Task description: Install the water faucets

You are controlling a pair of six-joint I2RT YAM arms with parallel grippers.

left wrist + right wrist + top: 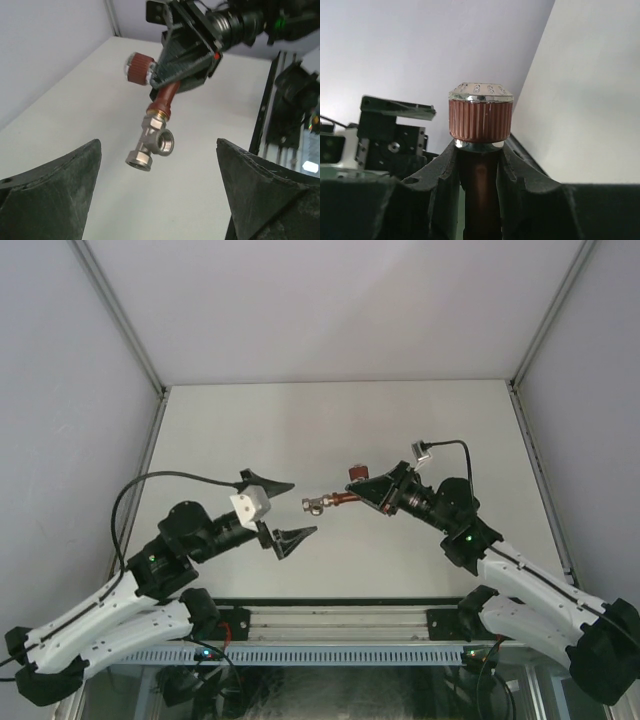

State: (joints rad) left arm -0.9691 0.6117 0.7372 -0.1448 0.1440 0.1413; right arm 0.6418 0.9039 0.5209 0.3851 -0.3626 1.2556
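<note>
Red-brown tap body [343, 498] with its silver fitting [315, 505] is hanging above the table [250, 430] in the overhead view; your right pincer [372, 490] is pinching it, while your left pincer [303, 507] is standing spread just beside the fitting. Left wrist view: the fitting [152, 145] is sitting between the wide fingers [55, 192], touching neither. Right wrist view: the pads [445, 180] are clamping the stem [480, 195] below the knob [481, 115]. You are risking a slip: one narrow grip is carrying everything, and a nudge from the left fingers could be twisting it loose.
</note>
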